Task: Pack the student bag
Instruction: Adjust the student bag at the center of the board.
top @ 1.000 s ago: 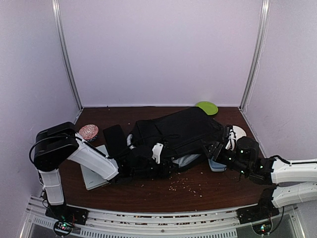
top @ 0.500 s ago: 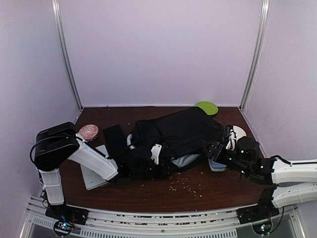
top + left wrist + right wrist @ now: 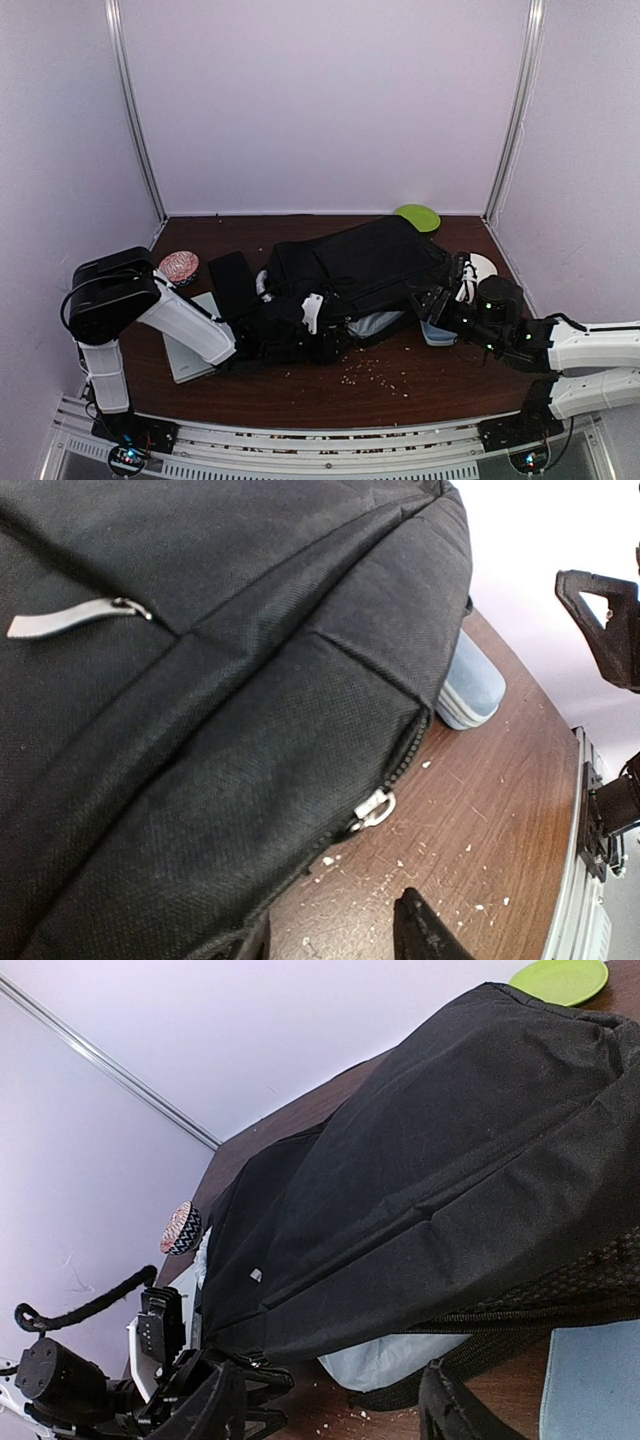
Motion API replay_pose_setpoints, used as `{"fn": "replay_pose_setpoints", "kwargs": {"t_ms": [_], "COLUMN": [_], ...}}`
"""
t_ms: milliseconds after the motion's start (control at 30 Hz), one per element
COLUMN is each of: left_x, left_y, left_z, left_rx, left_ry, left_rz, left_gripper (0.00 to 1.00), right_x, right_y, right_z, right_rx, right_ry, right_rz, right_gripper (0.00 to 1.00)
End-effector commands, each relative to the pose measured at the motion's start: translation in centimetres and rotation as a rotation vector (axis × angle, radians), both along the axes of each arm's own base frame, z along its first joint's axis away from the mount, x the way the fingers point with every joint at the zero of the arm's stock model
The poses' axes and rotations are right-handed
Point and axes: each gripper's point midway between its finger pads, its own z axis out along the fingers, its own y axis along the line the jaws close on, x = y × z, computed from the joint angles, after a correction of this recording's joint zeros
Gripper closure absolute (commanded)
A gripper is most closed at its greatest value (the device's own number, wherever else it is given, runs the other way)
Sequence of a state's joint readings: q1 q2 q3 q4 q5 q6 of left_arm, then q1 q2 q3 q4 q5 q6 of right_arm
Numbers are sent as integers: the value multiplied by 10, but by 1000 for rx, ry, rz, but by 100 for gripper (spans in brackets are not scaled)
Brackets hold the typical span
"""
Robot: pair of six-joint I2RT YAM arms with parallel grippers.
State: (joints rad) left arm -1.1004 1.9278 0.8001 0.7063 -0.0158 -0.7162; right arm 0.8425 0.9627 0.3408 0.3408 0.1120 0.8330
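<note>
The student bag (image 3: 360, 262) is a large black backpack lying flat mid-table. It fills the left wrist view (image 3: 200, 680) and the right wrist view (image 3: 440, 1150). My left gripper (image 3: 325, 345) is open and empty at the bag's near edge; a metal zip pull (image 3: 373, 808) hangs just ahead of its fingertips (image 3: 425, 930) on the bag's zipper. My right gripper (image 3: 428, 300) is open and empty at the bag's right end, its fingers (image 3: 215, 1405) raised over the table. A light-blue pencil case (image 3: 470, 685) pokes out from under the bag; it also shows in the right wrist view (image 3: 590, 1380).
A green plate (image 3: 417, 217) lies at the back right and a white plate (image 3: 483, 264) by the right arm. A patterned bowl (image 3: 179, 266), a flat black notebook (image 3: 231, 283) and a white book (image 3: 190, 352) lie at the left. Crumbs (image 3: 375, 372) dot the front.
My left gripper has shifted slightly left along the bag's near edge. The right arm has barely moved.
</note>
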Motion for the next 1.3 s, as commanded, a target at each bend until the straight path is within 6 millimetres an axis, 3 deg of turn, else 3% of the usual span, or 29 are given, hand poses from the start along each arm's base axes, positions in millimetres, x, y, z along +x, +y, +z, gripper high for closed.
{"fn": "replay_pose_setpoints", "kwargs": {"t_ms": [0, 633, 900, 1267], "left_x": [11, 23, 28, 29], "left_y": [-8, -12, -18, -18], "left_z": [36, 63, 69, 66], "left_rx": [-77, -144, -153, -146], "left_ry": [-77, -164, -183, -181], "left_rz": [12, 33, 34, 39], "left_gripper": [58, 62, 63, 72], "right_x": [1, 3, 3, 3], "right_y": [0, 0, 1, 0], "right_z": [3, 5, 5, 3], "right_rx": [-9, -11, -12, -16], "right_ry": [-19, -29, -30, -27], "right_rz": [-4, -11, -8, -9], "right_gripper": [42, 42, 42, 42]}}
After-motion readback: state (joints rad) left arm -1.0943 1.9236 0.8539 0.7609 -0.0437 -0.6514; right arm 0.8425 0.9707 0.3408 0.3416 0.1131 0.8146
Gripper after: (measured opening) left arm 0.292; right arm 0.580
